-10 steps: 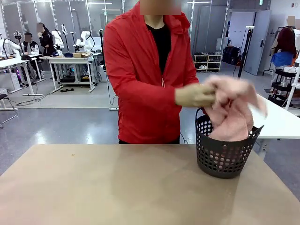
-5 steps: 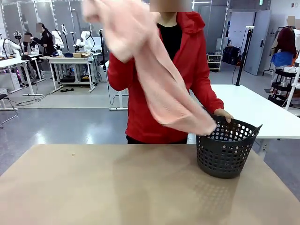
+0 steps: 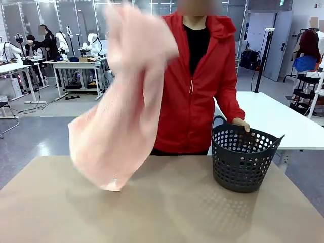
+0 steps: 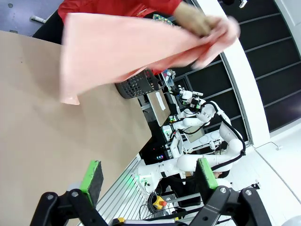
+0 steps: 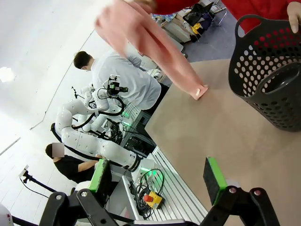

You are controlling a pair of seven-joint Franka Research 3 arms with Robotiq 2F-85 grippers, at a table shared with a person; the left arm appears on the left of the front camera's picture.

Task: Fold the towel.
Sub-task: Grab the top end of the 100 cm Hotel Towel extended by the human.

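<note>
One towel corner hangs above the table's open left part.

towel above table left | basket on table right

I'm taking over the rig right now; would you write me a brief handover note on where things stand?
Left gripper: open, holding nothing, well clear of the towel.
Right gripper: open, holding nothing.
Towel: out of the basket, held up high by the person's hand. It hangs unfolded, with its lower corner close to the table. The person's other hand rests on the basket rim.
Done: no fold yet.
Left: lay the towel flat on the table, then fold it.
</note>
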